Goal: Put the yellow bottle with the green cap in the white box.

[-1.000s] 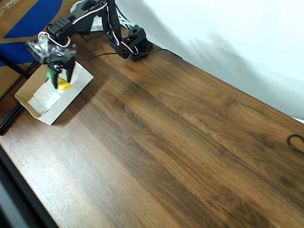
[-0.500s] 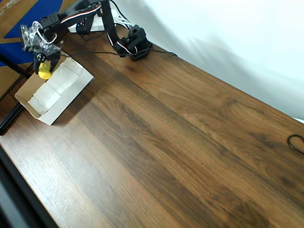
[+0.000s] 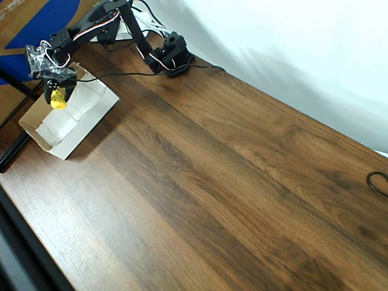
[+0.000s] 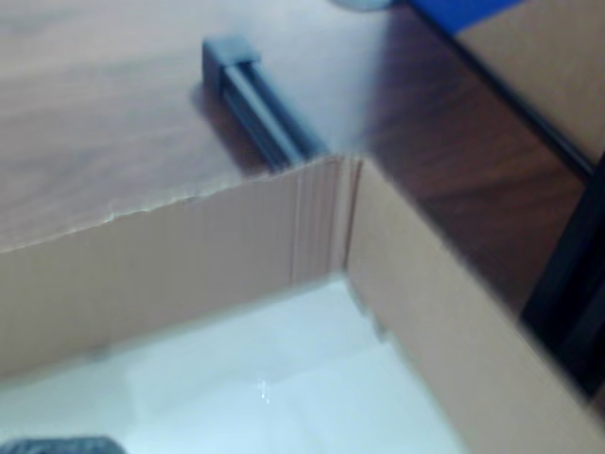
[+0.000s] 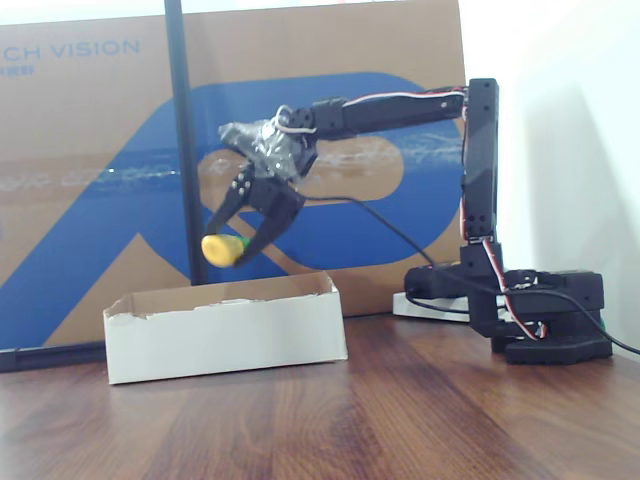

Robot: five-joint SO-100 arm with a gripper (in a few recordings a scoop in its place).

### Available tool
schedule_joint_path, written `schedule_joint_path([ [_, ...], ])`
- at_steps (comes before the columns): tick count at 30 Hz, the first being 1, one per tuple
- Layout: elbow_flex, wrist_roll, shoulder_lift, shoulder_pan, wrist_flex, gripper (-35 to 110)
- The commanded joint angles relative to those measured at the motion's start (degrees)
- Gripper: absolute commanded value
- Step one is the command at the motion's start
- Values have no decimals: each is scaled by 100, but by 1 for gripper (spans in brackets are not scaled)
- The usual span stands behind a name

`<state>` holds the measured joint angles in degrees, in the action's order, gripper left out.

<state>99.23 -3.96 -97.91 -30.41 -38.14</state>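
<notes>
In the fixed view, backing cardboard (image 5: 90,130) reads "CH VISION". Gripper (image 5: 243,238) fingers clamp the yellow bottle with the green cap (image 5: 222,248), held above the white box (image 5: 225,330) at the table's (image 3: 242,200) far-left corner.

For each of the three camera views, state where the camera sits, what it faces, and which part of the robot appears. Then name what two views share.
Overhead view: above the wooden table, looking down; shows the whole arm and its gripper holding the yellow bottle over the white box.
Wrist view: rides on the gripper, looking down into the box's corner; a dark blur at the bottom left edge may be a fingertip.
Fixed view: at table height, facing the arm side-on; shows the base, arm and gripper.
Shared: overhead and fixed views both show the bottle held above the box.
</notes>
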Motion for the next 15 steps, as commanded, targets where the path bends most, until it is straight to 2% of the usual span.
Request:
schedule_joint_path([
  [1, -70, -35, -229, -167, 35, 0],
  [4, -53, -35, -246, -211, 35, 4],
  [6, -18, 26, -272, -255, 35, 18],
  [15, 149, -62, -606, -246, 53, 19],
])
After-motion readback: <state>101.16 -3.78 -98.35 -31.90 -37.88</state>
